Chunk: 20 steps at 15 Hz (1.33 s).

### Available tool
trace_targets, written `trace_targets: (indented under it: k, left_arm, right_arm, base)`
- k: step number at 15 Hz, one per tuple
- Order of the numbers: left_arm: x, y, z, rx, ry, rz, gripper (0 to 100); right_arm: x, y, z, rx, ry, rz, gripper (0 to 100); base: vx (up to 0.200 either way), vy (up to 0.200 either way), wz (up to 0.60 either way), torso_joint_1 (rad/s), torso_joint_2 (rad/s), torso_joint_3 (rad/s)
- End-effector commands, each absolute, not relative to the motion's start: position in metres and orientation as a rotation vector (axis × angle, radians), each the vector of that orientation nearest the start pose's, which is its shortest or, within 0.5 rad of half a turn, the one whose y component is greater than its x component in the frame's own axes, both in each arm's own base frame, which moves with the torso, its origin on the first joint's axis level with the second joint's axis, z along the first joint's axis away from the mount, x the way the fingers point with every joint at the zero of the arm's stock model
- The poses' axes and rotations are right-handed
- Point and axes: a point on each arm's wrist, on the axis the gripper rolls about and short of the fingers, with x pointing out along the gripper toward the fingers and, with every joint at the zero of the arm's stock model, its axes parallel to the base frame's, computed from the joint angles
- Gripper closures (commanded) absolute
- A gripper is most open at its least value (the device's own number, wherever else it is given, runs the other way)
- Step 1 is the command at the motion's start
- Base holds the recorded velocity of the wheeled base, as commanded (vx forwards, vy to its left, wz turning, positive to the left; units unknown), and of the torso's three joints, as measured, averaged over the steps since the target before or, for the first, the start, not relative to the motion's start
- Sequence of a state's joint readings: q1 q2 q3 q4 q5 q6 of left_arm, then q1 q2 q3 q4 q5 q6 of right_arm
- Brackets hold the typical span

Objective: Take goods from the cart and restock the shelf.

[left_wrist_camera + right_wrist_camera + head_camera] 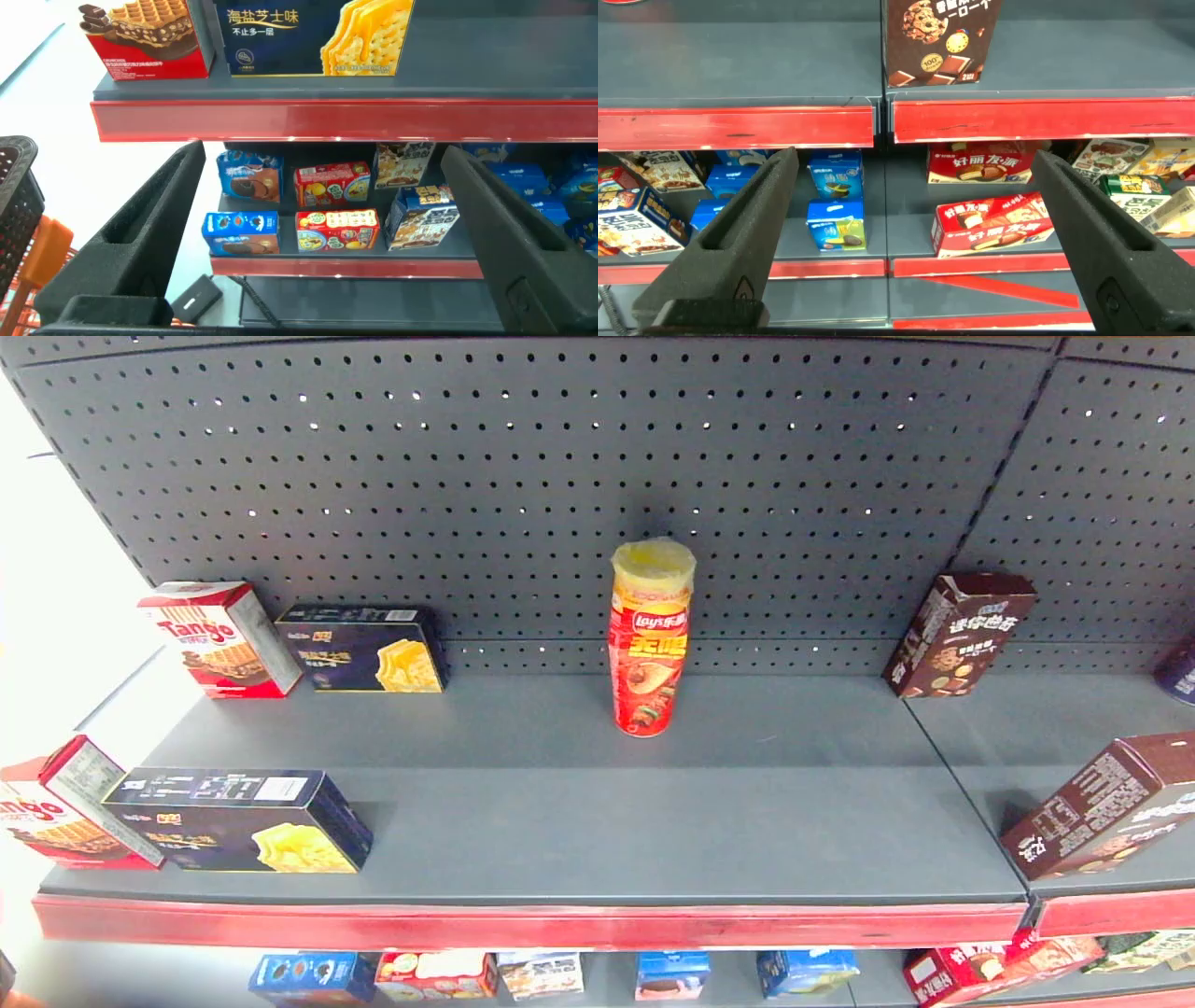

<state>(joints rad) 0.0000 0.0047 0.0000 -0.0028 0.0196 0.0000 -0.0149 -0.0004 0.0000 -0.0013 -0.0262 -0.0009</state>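
Red chip can (646, 663), yellow lid (653, 561); dark grey shelf (579, 821), red edge (523, 926).

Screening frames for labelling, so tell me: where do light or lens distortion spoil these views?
Head view: the left edge is blown out to white beside the rear red wafer box, the pegboard top bows from the lens, and the chips can throws a shadow behind its lid. Left wrist view: white washout beside the black basket. Right wrist view: even light.

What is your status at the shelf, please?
Left gripper open, holding nothing. Right gripper open, holding nothing. Chip can upright, middle of the shelf. Boxes toward both ends, apart from it.
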Motion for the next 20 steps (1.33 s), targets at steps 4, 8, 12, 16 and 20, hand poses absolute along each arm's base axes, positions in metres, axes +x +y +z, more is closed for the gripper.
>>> trace_targets:
  k: [4, 8, 12, 16, 20]
  left_arm:
    - [-0.0225, 0.0004, 0.0759, 0.0, 0.002, 0.02, 0]
    - [-0.0225, 0.0004, 0.0759, 0.0, 0.002, 0.017, 0]
    - [-0.0225, 0.0004, 0.0759, 0.0, 0.002, 0.017, 0]
    - [-0.0225, 0.0004, 0.0759, 0.0, 0.002, 0.017, 0]
    - [-0.0225, 0.0004, 0.0759, 0.0, 0.002, 0.017, 0]
  right_arm:
    - [-0.0228, -0.0002, 0.0756, -0.002, -0.002, -0.041, 0]
    - [-0.0228, -0.0002, 0.0756, -0.002, -0.002, -0.043, 0]
    - [-0.0228, -0.0002, 0.0755, -0.005, 0.0, -0.043, 0]
    - [-0.0228, -0.0002, 0.0755, 0.0, 0.0, -0.044, 0]
    - [-0.0228, -0.0002, 0.0755, 0.0, 0.0, -0.044, 0]
  base:
    - [0.0, 0.0, 0.0, 0.0, 0.0, 0.0]
    - [0.0, 0.0, 0.0, 0.0, 0.0, 0.0]
    - [0.0, 0.0, 0.3, 0.0, 0.0, 0.001]
    - [0.0, 0.0, 0.6, 0.007, 0.01, -0.001]
    - [0.0, 0.0, 0.6, 0.001, 0.0, 0.001]
